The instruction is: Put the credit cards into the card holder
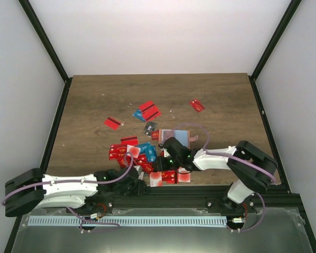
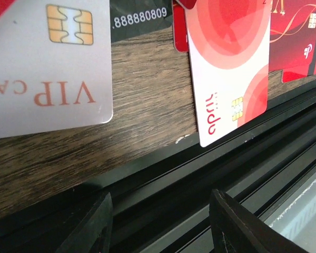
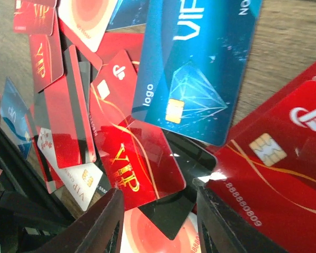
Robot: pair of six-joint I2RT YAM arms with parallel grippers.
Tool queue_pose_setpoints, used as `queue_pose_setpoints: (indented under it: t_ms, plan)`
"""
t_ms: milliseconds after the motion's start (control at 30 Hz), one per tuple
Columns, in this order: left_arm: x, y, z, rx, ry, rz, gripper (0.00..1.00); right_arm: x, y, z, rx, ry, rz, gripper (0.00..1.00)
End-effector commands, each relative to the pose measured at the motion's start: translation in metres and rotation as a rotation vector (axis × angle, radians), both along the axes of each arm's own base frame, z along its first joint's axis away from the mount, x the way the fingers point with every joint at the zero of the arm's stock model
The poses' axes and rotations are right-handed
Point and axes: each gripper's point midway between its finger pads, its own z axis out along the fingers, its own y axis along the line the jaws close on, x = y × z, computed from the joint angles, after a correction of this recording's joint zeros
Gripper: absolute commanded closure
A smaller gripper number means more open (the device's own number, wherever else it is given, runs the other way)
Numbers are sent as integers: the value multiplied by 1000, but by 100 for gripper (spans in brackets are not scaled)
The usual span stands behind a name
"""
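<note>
Many credit cards lie in a heap at the table's near middle: mostly red, some blue and white. A flat tan-edged rectangle that looks like the card holder lies just behind the right wrist, partly hidden by it. My right gripper is partly closed, low over the heap. In the right wrist view the gripper straddles a red VIP card and a black card, with a blue card beyond. My left gripper is open and empty; in the left wrist view it is over the black rail.
Loose cards lie farther back: two red ones, a red one at the left, a red one at the right, a dark one. A white VIP card and a white card with red circles lie at the table's near edge.
</note>
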Motion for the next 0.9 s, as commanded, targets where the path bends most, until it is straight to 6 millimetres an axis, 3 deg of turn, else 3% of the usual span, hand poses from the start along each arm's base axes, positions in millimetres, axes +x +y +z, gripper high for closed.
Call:
queue_pose_setpoints:
  t_ms: [0, 333, 600, 700, 867]
  plan:
    - [-1, -5, 3, -46, 11, 16, 47, -10, -1, -10, -1, 23, 58, 59]
    - [9, -15, 4, -97, -17, 61, 46, -63, -4, -27, -1, 122, 159, 60]
    - [17, -17, 2, -117, -35, 106, 47, -65, -2, -33, -13, 126, 156, 59]
    - [18, -18, 3, -127, -37, 112, 53, -64, -4, -33, -19, 125, 153, 60]
    - [21, -19, 4, -131, -47, 127, 73, -64, -5, -35, -26, 127, 146, 59]
